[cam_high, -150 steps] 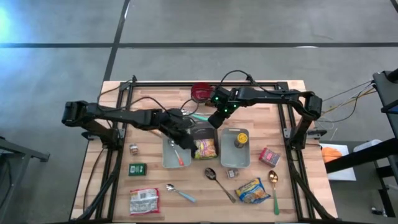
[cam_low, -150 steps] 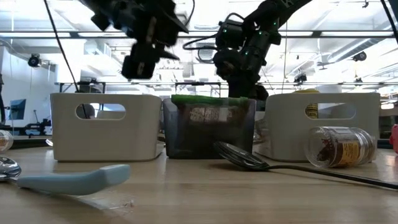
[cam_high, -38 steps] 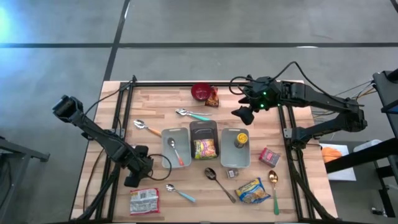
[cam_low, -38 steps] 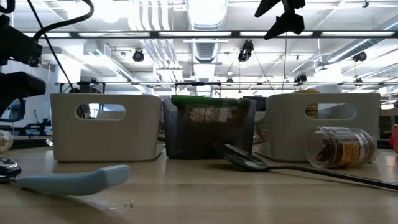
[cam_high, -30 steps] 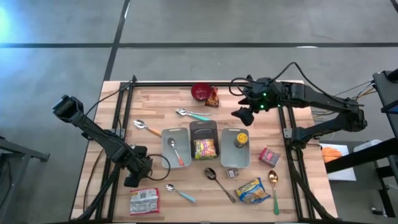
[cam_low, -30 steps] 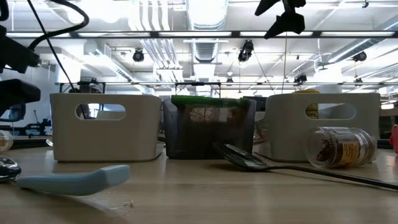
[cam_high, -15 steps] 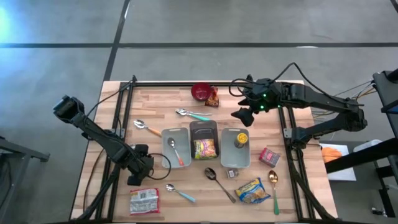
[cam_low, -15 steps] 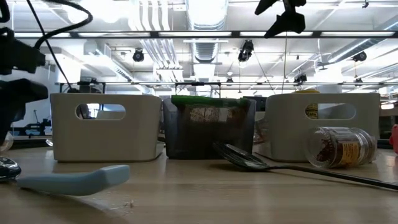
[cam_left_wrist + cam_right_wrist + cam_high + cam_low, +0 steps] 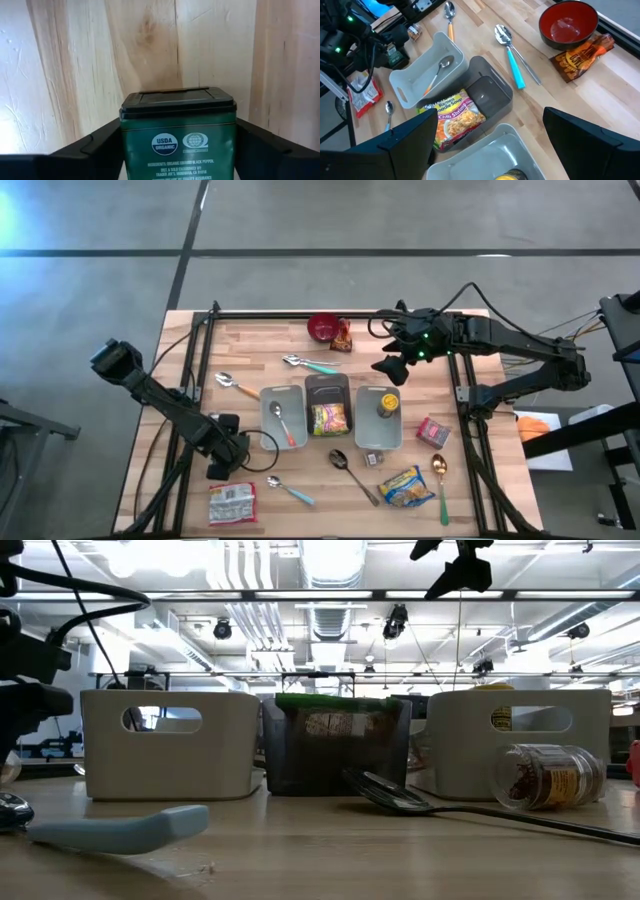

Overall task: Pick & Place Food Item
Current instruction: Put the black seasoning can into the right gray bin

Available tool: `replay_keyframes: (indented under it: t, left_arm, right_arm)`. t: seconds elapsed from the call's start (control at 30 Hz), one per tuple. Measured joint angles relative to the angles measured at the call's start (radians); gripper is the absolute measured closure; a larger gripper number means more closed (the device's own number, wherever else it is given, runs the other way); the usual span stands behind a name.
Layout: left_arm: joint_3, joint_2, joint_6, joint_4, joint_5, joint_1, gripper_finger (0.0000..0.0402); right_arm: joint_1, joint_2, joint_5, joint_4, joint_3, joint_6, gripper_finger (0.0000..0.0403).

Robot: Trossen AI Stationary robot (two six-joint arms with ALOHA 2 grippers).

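Observation:
A green pepper tin [image 9: 177, 125] lies on its back on the wood near the table's left edge, lid end away from the camera. My left gripper [image 9: 177, 150] points straight down over it [image 9: 226, 460], one finger [image 9: 90, 147] on either long side. In the high view the gripper hides the tin. My right gripper [image 9: 388, 365] hangs open and high over the far right of the table, above the bins [image 9: 485, 150], with nothing between its fingers. My left gripper comes at the green tin from above, its fingers standing along the tin's two long sides [image 9: 122, 145]. The tin's raised face hides the gap, so I cannot tell whether the fingers touch it. The tin lies flat on the table.
Three bins stand mid-table: a white one [image 9: 282, 418] with a spoon, a dark one [image 9: 328, 405] with a ramen packet, a white one [image 9: 378, 417] with a jar. A red bowl [image 9: 323, 328], spoons, a red-white packet [image 9: 232, 503] and a chips bag [image 9: 407, 486] lie around.
My left gripper has sunk toward the green tin, its arm leaning a little toward the table's near edge. The right arm has risen and its gripper has opened.

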State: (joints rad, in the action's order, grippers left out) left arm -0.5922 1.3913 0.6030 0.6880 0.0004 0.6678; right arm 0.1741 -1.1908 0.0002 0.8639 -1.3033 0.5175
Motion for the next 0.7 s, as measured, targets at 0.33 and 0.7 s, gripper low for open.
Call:
replay_keyframes:
  t: [0.33,0.7]
  left_arm:
    - [-0.003,-0.019,0.011,-0.002,0.066,0.000,0.0152]
    - [-0.094,-0.140,0.197,0.038,0.270,-0.063,0.0152]
  right_arm:
    - [0.000,0.000,0.000,0.000,0.000,-0.007,0.0043]
    - [0.000,0.000,-0.103,-0.007,0.000,-0.095,0.0043]
